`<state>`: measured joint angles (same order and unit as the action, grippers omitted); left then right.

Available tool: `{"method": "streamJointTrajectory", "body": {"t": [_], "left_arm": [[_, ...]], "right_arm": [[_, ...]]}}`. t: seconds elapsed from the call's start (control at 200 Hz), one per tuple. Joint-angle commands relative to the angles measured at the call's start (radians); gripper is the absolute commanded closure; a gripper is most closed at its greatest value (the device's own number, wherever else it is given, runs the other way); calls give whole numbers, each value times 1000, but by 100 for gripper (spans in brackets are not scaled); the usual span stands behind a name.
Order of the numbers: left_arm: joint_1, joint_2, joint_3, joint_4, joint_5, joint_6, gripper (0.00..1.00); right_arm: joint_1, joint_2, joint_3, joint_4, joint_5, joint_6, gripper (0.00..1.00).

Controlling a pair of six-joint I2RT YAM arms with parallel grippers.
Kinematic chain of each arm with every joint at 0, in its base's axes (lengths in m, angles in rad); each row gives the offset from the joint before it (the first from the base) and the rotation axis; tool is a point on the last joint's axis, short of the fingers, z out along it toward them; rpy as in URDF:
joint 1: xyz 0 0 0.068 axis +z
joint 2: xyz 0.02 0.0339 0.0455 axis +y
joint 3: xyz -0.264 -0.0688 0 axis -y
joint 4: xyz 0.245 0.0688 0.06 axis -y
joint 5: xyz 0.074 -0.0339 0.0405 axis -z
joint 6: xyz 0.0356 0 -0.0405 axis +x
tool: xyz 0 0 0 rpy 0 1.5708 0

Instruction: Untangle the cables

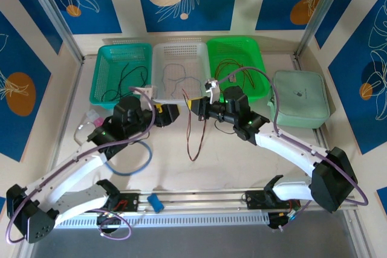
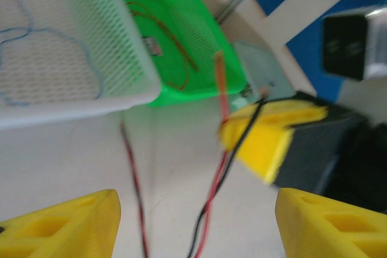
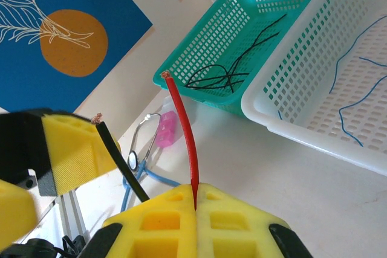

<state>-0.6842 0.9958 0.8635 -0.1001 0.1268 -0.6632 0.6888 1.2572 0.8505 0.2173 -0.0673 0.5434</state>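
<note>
**Red cable pinched, black one waiting**

The red cable (image 3: 185, 132) sticks up out of the right end effector (image 3: 195, 203). Its yellow fingers (image 3: 157, 225) are squeezed tight on it. The black cable (image 3: 120, 155) runs close beside the red one, and I cannot see anything pinching it. Both cables (image 1: 188, 140) hang down onto the worktop (image 1: 230, 161), in front of the white basket (image 1: 178, 45).

The left end effector (image 2: 196, 216) sits just across from the right one. Its fingers are wide apart and hold nothing.

Black cables lie in the teal basket (image 1: 100, 70). Blue ones lie in the white basket and brown ones in the green basket (image 1: 259, 70). So I think most of the job is done, and this step is pulling red and black apart.

Next, the left end effector likely needs to close on the black cable only. Then the two should move apart slowly so the cables slide free.
</note>
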Motion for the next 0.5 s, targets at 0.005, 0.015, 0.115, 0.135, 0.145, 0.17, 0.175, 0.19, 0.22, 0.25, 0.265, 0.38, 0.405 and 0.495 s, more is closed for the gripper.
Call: {"method": "streamJointTrajectory", "body": {"t": [0.005, 0.015, 0.115, 0.135, 0.145, 0.17, 0.175, 0.19, 0.22, 0.25, 0.265, 0.38, 0.405, 0.495], "left_arm": [[-9, 51, 83, 91, 108, 5, 32], [-9, 55, 86, 92, 112, 4, 32], [-11, 91, 109, 101, 119, -4, 41], [-11, 98, 113, 99, 121, -3, 42], [-12, 102, 115, 97, 122, -3, 42], [-12, 110, 123, 90, 122, -2, 44], [-12, 111, 124, 88, 121, -2, 44], [-12, 117, 128, 83, 119, -1, 45], [-12, 124, 135, 73, 115, 0, 46], [-12, 133, 140, 68, 111, -2, 46], [-13, 137, 142, 67, 110, -2, 46], [-16, 165, 160, 53, 107, 5, 47], [-18, 168, 167, 47, 104, 7, 46], [-23, 174, 175, 21, 83, 15, 50]], "right_arm": [[5, -4, 27, 13, 1, 9, 100], [5, -4, 28, 13, 1, 9, 100], [5, -5, 31, 11, 3, 9, 100], [5, -7, 31, 10, 1, 9, 100], [5, -7, 30, 10, 1, 9, 100], [6, -7, 32, 10, 0, 9, 100], [6, -7, 33, 10, 0, 9, 100], [6, -8, 34, 9, -1, 9, 100], [7, -8, 35, 6, -2, 7, 100], [9, -9, 37, 3, -2, 6, 100], [9, -9, 40, 1, -3, 6, 100], [15, -12, 45, -8, -2, -3, 100], [14, -15, 44, -10, -2, -4, 100], [12, -25, 42, -15, 4, -8, 100]]}}
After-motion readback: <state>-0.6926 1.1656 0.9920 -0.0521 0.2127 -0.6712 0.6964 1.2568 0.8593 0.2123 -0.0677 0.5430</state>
